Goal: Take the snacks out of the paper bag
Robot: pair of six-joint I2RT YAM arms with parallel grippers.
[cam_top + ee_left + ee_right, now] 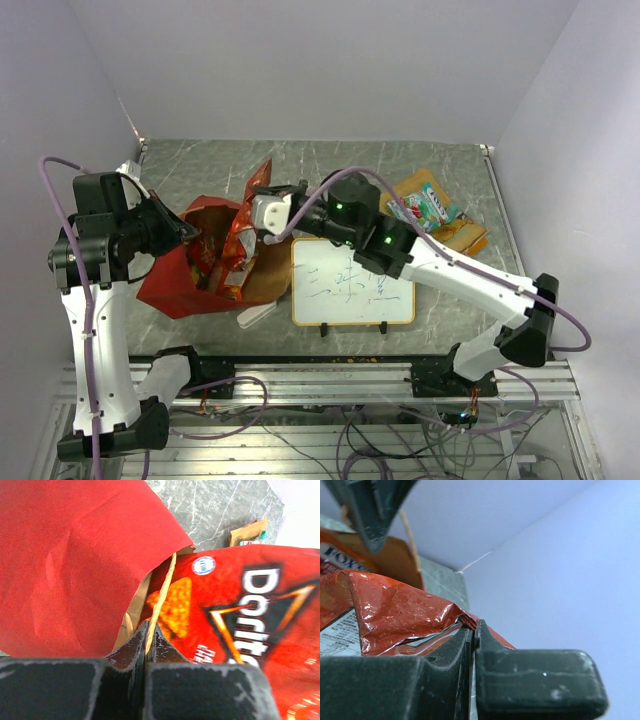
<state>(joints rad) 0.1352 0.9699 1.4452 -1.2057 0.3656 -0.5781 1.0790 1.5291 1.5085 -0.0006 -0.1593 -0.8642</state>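
Extraction of one snack is the step in hand. The right gripper (262,215) is clamped tight on the crinkled top edge of a large red-orange chip bag (243,232). That bag stands half out of the mouth of the paper bag (175,290), at about 9 o'clock on the tabletop (330,165). The left gripper (148,630) has its jaws pinched together on the paper bag's thin handle (163,592), holding the mouth up and open. The next move, as I judge it, calls for the right arm to lift the chip bag up and toward 3 o'clock until its bottom clears the rim. The left should hold fast so the paper bag does not ride along, and the set-down belongs near the others. Counted: one paper bag and one chip bag in the grip. At least one more foil packet (215,268) shows inside the mouth, and any deeper ones are hidden. Three packets (425,205), as far as I can tell, lie out at 2 o'clock, overlapping. One whiteboard (350,285) sits at 6 o'clock, with one white eraser (255,315) just beside its left edge.
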